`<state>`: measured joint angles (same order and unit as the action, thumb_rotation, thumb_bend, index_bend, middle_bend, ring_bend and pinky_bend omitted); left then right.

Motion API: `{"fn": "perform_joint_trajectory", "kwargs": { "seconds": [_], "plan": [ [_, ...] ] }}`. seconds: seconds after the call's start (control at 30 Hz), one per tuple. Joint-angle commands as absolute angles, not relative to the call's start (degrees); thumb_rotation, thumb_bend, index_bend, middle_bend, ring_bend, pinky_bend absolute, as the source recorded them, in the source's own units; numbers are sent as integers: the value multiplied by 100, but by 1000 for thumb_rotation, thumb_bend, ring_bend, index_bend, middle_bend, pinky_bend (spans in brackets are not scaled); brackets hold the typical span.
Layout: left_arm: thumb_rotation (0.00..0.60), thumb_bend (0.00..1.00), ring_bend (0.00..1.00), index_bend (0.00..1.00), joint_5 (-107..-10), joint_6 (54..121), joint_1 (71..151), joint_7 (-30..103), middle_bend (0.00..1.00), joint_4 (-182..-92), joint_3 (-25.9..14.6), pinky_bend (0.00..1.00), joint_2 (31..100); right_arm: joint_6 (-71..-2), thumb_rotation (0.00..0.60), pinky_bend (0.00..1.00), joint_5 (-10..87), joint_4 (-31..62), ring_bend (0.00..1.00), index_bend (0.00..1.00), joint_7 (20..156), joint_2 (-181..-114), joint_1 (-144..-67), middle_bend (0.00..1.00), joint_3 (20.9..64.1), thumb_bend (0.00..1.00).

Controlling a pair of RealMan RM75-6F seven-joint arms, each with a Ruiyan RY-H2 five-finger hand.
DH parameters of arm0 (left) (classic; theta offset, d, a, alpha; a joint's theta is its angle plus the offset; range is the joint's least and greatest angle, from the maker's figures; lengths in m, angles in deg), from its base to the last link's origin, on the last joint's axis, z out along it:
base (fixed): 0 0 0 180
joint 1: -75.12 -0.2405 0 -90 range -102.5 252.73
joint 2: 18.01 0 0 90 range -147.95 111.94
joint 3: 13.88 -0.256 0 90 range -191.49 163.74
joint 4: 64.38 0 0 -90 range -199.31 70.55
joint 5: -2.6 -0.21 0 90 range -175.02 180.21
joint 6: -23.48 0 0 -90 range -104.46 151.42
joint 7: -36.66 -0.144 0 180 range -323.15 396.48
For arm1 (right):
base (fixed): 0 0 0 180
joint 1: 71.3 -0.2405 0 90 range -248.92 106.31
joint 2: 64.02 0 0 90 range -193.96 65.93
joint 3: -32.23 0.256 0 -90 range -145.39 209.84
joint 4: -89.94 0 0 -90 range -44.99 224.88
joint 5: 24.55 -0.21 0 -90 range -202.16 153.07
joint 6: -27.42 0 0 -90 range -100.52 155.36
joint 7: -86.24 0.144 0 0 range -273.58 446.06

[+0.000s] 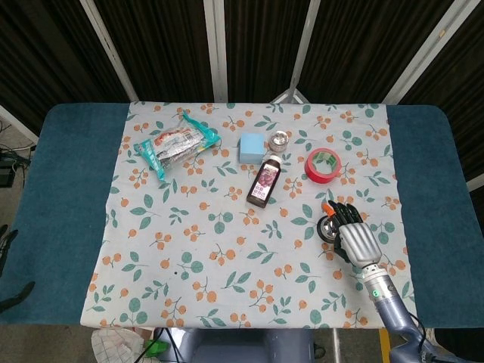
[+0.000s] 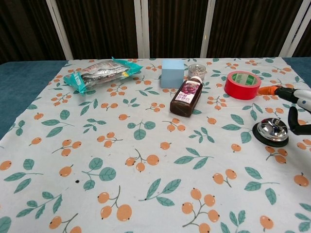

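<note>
Right hand hovers over the call bell at the near right of the surface, fingers spread apart and holding nothing. In the head view the hand covers most of the bell; only the bell's left edge shows. In the chest view an orange-tipped finger reaches out above the bell's far side, and a dark finger curves down just beside the bell's right edge. Whether any finger touches the bell cannot be told. The bell stands upright on the patterned cloth.

Left hand's fingers show at the left edge of the head view.

Red tape roll lies flat on the cloth, far of the bell and apart from it. Dark bottle lies on its side left of the tape, cap pointing far. Light blue box sits just beyond the bottle's cap, with a small clear jar just beside it on the right. Snack packet in silver and teal lies at the far left of the cloth, well apart from the rest.
</note>
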<state>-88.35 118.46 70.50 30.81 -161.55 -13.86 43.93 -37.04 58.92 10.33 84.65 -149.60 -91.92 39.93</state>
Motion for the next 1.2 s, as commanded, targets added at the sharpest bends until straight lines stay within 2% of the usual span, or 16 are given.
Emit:
{"fn": "perform_joint_trajectory", "kwargs": {
  "seconds": [0.03,0.8,1.0,1.2],
  "plan": [
    [600,295,0,72,-8821,11870,7037,3113,0,-16153,-1379,90,4379,-3555,600,0,5803,1324,0,23,8645,-15202,-9322,0,4016,1000],
    [600,295,0,72,-8705,11853,7050,3100,0,-16166,-1314,90,4385,-2773,600,0,5575,3009,0,23,9258,-16326,-9860,0,3919,1000],
    [600,294,0,72,-8662,11809,7073,3094,0,-16173,-1295,90,4382,-3191,600,0,5756,2837,0,23,9363,-16180,-9884,0,4023,1000],
    [600,294,0,72,-8682,11804,7075,3100,0,-16182,-1308,90,4373,-3901,600,0,5984,1912,0,23,9050,-15570,-9823,0,4250,1000]
  ]
}}
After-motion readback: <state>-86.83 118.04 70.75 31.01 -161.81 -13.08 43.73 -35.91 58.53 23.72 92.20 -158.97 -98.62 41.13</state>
